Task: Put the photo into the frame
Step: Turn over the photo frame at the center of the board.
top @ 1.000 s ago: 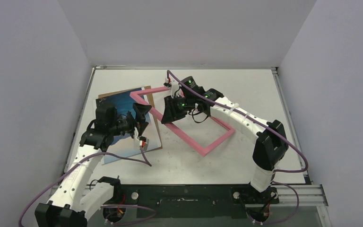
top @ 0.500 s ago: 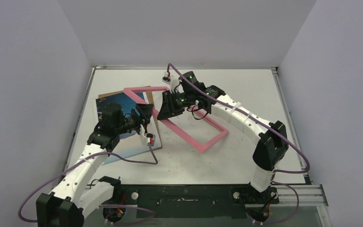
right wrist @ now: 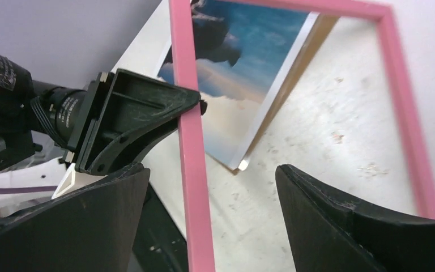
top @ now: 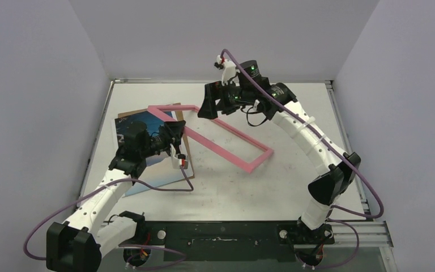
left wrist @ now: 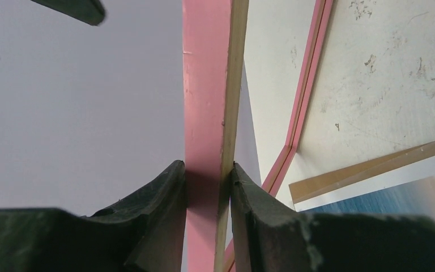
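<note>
The pink frame (top: 226,134) is held slanted in the air above the middle of the table, its left end over the photo (top: 140,121). In the left wrist view my left gripper (left wrist: 207,181) is shut on the frame's (left wrist: 205,85) near-left rail, pink face on one pad and pale wood edge on the other. The photo (left wrist: 385,195) shows blue sky at the lower right. My right gripper (top: 208,102) hangs open above the frame's far rail. In the right wrist view that gripper (right wrist: 210,178) straddles the rail (right wrist: 184,85) without touching it, and the photo (right wrist: 243,62) lies beyond.
A brown backing board (top: 185,148) lies under the photo, its edge showing along the photo's right side. The white table (top: 294,113) is scuffed. Grey walls close in the left, back and right sides. Purple cables trail from both arms.
My right gripper opened, let go of the frame and rose toward the back. My left gripper closed on the frame's near-left rail. The frame shifted slightly left.
</note>
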`<state>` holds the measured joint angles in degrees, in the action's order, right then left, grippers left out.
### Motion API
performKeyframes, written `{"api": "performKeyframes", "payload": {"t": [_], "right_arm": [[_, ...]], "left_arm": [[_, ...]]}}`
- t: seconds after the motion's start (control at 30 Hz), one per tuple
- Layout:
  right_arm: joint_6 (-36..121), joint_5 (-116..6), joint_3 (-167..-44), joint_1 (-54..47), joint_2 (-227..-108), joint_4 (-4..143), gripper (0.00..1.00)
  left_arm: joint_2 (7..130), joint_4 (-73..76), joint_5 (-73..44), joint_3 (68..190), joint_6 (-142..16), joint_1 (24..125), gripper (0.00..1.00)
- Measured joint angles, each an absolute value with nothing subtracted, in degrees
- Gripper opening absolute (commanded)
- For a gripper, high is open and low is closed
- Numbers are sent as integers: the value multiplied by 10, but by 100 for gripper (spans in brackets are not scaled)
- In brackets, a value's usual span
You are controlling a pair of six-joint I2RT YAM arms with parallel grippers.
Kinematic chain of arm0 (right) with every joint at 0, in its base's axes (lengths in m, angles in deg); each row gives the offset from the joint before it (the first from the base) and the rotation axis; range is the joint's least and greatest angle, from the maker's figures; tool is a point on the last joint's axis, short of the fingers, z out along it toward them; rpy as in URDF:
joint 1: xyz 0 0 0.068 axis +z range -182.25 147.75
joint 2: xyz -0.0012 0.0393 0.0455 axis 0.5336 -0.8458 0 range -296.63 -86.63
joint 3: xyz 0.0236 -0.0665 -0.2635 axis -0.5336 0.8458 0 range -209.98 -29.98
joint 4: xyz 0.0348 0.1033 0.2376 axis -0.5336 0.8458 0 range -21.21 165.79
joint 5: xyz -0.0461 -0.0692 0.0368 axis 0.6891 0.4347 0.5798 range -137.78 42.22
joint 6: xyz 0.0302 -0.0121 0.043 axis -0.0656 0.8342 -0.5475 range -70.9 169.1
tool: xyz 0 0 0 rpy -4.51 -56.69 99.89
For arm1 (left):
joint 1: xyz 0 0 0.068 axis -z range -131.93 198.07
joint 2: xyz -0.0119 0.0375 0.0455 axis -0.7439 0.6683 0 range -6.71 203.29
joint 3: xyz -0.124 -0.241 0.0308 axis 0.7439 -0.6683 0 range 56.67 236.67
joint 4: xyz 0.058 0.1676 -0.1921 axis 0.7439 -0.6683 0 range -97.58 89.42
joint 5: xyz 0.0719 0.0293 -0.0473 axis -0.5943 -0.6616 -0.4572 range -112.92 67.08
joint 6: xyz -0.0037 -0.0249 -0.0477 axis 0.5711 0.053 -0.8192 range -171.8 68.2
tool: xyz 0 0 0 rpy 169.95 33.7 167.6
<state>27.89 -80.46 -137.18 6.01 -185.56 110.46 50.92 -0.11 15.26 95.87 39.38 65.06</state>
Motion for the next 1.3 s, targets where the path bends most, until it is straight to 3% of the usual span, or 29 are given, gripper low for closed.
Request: {"api": "performKeyframes", "payload": {"t": [0.17, 0.4, 0.67, 0.9, 1.0, 1.2, 1.3], "right_arm": [[365, -694, -1457, 80, -1842, 1180, 96], [479, -552, -1397, 167, -1752, 1250, 99], [543, -419, -1370, 250, -1750, 1274, 93], [572, -374, -1360, 286, -1798, 1279, 88], [579, -362, -1357, 286, -1812, 1278, 77], [585, -326, -1357, 286, -1836, 1263, 36], [583, -304, -1356, 285, -1847, 1254, 22]], "left_arm": [[517, -14, 159, 976, 377, 652, 18], [535, -65, 170, 1054, 337, 655, 14], [544, -98, 170, 1077, 346, 656, 13], [544, -105, 172, 1079, 354, 656, 12], [544, -105, 173, 1078, 355, 656, 11], [542, -104, 176, 1078, 355, 656, 10], [540, -102, 177, 1075, 355, 656, 14]]}}
